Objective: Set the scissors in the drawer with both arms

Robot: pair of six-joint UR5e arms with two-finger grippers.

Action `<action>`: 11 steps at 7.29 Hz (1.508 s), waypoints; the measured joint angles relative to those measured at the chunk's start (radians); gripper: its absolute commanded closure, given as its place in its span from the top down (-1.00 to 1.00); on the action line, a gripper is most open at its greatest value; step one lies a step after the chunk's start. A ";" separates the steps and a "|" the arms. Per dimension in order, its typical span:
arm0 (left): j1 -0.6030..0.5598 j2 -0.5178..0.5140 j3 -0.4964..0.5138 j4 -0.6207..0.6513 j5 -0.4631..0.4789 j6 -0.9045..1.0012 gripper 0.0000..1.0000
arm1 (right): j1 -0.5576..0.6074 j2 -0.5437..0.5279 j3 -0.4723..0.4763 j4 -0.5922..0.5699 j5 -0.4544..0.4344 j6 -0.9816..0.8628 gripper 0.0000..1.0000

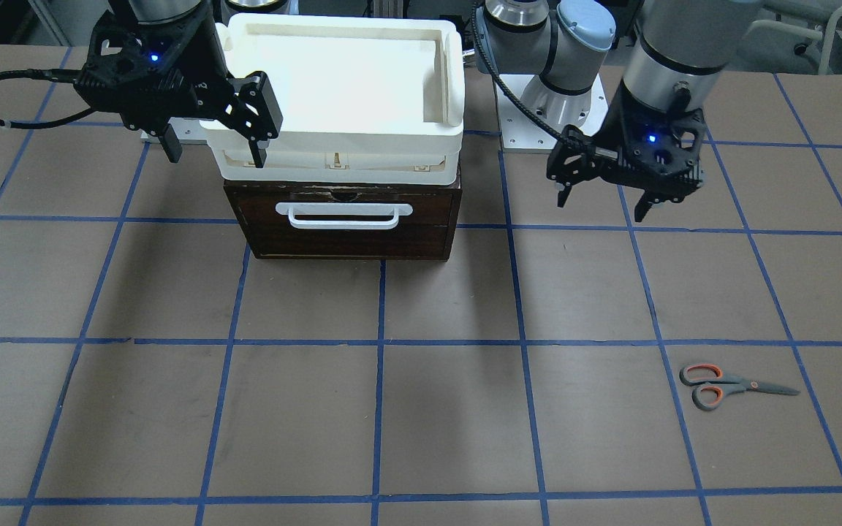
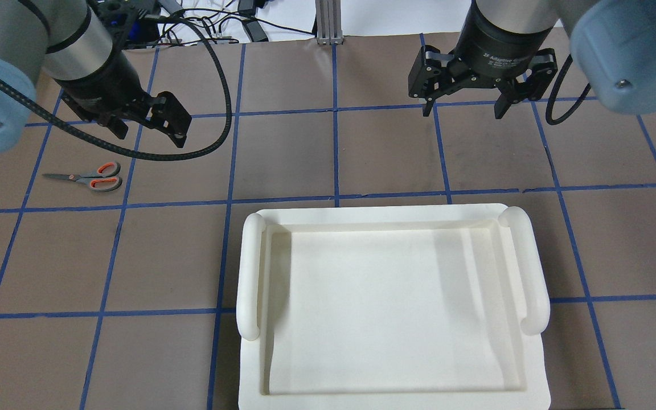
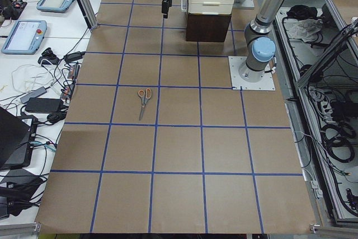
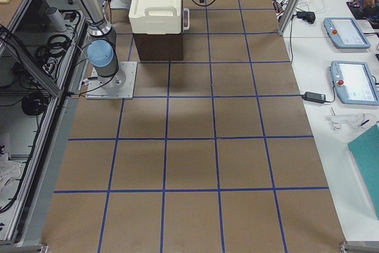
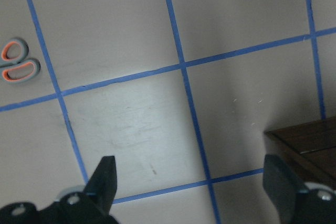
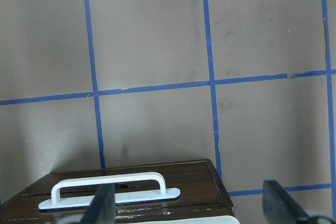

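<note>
The scissors (image 1: 735,385) lie flat on the table, handles orange-lined; they also show in the overhead view (image 2: 86,177) and at the left edge of the left wrist view (image 5: 18,67). The dark brown drawer (image 1: 348,226) is shut, with its white bar handle (image 1: 348,214) facing away from the robot, under a white bin. My left gripper (image 1: 601,208) is open and empty, in the air between the drawer and the scissors. My right gripper (image 1: 216,158) is open and empty, beside the bin's other side, looking down on the handle (image 6: 107,190).
A white plastic bin (image 2: 393,307) sits on top of the drawer cabinet and hides it in the overhead view. The brown table (image 1: 421,409) carries a blue tape grid. The left arm's base plate (image 1: 552,109) stands beside the cabinet.
</note>
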 measured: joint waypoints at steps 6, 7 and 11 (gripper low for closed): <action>0.355 -0.183 -0.092 0.171 0.008 0.927 1.00 | 0.016 0.119 0.014 0.000 0.057 -0.301 1.00; 0.384 -0.230 -0.093 0.239 0.009 1.064 1.00 | 0.028 0.132 0.017 0.001 0.099 -0.473 1.00; 0.467 -0.421 -0.088 0.491 0.018 1.591 1.00 | 0.057 0.221 0.013 0.006 0.150 -1.087 0.95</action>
